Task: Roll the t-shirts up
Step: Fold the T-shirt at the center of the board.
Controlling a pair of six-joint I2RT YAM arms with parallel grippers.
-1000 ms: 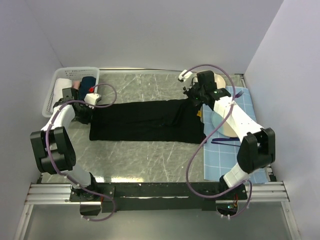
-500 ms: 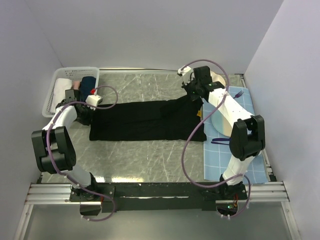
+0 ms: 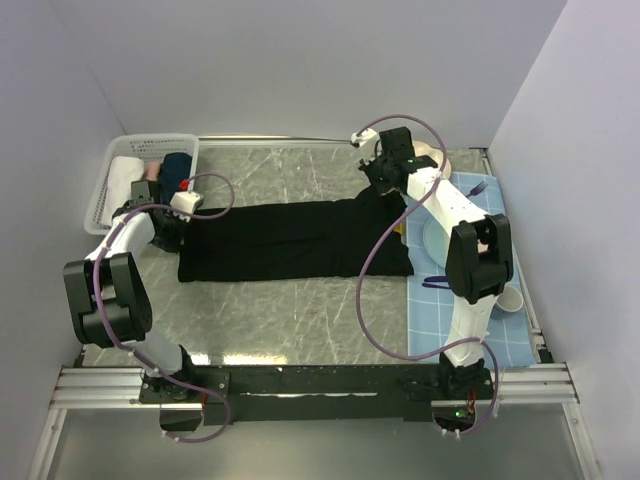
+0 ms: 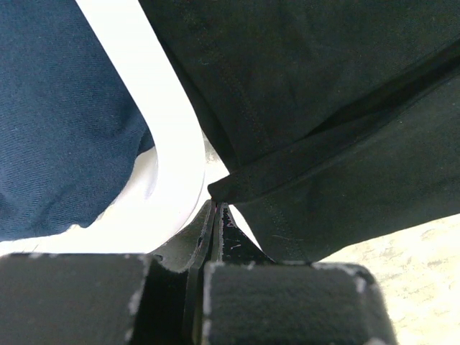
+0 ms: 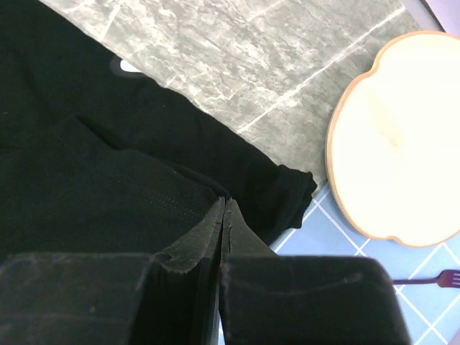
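Cloth of the black t-shirt (image 3: 290, 240) lies folded into a long band across the middle of the tabletop (image 3: 300, 310), its long axis running from the left edge toward the right edge, parallel to the near edge. Each end meets a claw. The left claw (image 4: 215, 205) is nipped tight on a folded hem at the band's left end. The right claw (image 5: 224, 205) is pressed closed on a fold at the far corner of the right end, just short of the light-blue mat (image 3: 518, 340) along the right edge. Neither arm is nearer, since each has its own end. Rolling would likely run along that long axis. The left arm is bent back low beside the basket (image 3: 108, 165) in the far left corner, where rolled shirts (image 3: 177, 168) sit. The right arm reaches far over the mat and plate (image 5: 402, 144), wrist tipped down.
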